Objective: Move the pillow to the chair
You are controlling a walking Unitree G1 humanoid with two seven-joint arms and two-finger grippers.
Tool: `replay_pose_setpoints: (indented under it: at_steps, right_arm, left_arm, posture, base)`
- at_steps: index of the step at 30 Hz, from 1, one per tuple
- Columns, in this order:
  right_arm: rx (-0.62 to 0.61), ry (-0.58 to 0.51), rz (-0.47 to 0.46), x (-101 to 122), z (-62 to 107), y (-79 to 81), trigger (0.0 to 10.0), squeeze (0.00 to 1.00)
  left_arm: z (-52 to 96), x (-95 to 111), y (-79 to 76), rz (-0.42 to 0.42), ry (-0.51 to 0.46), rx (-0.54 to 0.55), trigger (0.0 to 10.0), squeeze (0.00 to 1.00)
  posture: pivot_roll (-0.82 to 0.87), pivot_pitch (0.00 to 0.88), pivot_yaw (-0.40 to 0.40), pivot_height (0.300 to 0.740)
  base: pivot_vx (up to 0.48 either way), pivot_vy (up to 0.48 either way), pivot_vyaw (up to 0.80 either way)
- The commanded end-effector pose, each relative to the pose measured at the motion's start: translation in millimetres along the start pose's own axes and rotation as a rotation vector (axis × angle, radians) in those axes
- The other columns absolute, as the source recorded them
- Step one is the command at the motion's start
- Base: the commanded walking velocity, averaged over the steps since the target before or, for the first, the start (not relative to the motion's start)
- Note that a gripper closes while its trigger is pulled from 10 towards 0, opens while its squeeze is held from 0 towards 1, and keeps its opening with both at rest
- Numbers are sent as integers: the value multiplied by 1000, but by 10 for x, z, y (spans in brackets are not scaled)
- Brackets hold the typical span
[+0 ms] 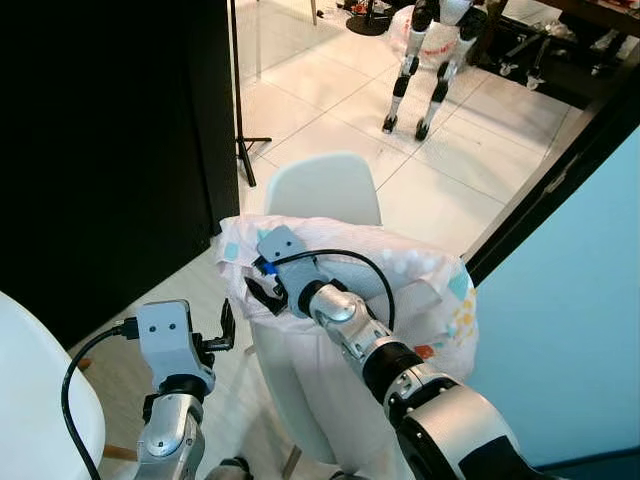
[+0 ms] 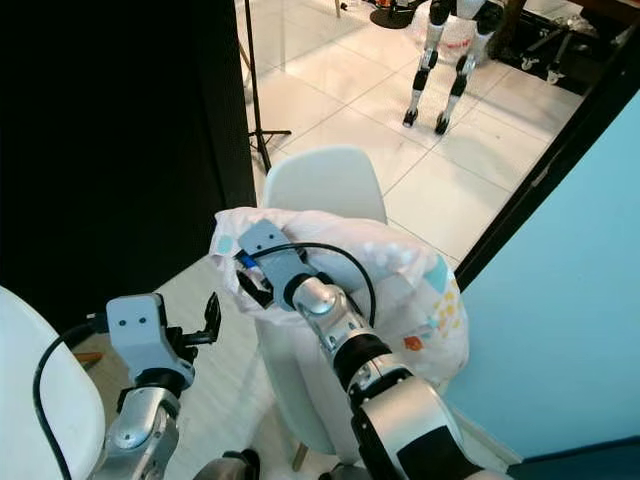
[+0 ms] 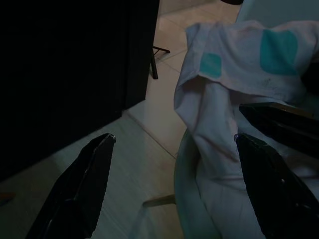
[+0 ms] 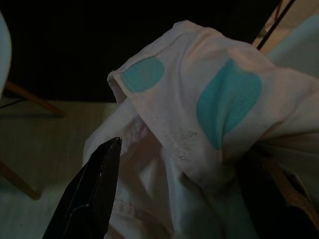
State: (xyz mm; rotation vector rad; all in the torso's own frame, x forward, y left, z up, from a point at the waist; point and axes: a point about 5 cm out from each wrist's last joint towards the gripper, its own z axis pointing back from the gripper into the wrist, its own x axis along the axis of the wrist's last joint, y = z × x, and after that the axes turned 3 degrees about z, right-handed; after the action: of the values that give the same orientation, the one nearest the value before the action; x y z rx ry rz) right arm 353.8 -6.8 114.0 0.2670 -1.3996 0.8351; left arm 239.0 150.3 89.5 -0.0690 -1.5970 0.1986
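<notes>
A white pillow [image 1: 420,280] with teal and yellow spots lies draped over the seat of a white chair [image 1: 325,185], bulging past the seat's front and right side. My right gripper [image 1: 262,292] is at the pillow's left corner. In the right wrist view its fingers [image 4: 94,199] stand wide open with the teal-spotted cloth [image 4: 199,119] between them. My left gripper [image 1: 222,335] hovers open a little left of the chair and below that corner, with nothing in it. In the left wrist view the pillow [image 3: 224,74] hangs just ahead of the left gripper.
A black panel [image 1: 110,150] fills the left side, with a thin black stand [image 1: 243,150] at its edge. A second white chair [image 1: 30,400] is at the lower left. A light blue wall [image 1: 580,300] bounds the right. Another robot's legs [image 1: 425,70] stand on the tiled floor beyond.
</notes>
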Motion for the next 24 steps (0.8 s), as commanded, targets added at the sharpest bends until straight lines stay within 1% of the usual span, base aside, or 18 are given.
replay_pose_setpoints:
  at_steps: [1, 9, 10, 14, 16, 24]
  right_arm:
    - [-10, 63, -23, -112, 18, 17, 10000, 0]
    - [-72, 112, 7, -180, 50, -71, 10000, 0]
    - [-93, 125, 15, -205, 64, -98, 10000, 0]
    - [-107, 134, 16, -226, 76, -119, 10000, 0]
    - [-126, 149, 25, -260, 97, -151, 10000, 0]
    - [-155, 160, 43, -288, 125, -212, 10000, 0]
  left_arm:
    - [42, -43, -22, -10, 30, -5, 10000, 0]
    - [45, -43, -28, -13, 33, -8, 10000, 0]
    - [45, -43, -29, -14, 33, -8, 10000, 0]
    - [43, -41, -31, -14, 33, -9, 10000, 0]
    - [36, -40, -34, -16, 33, -12, 10000, 0]
    - [13, -29, -37, -9, 31, -26, 10000, 0]
  posture:
    - [41, 193, -112, 685]
    - [44, 190, -110, 660]
    - [45, 188, -111, 650]
    - [45, 185, -111, 640]
    - [44, 181, -110, 625]
    - [42, 174, -109, 595]
  base:
    - [0, 0, 0]
    - [0, 0, 0]
    - [0, 0, 0]
    - [0, 0, 0]
    - [0, 0, 0]
    - [0, 0, 0]
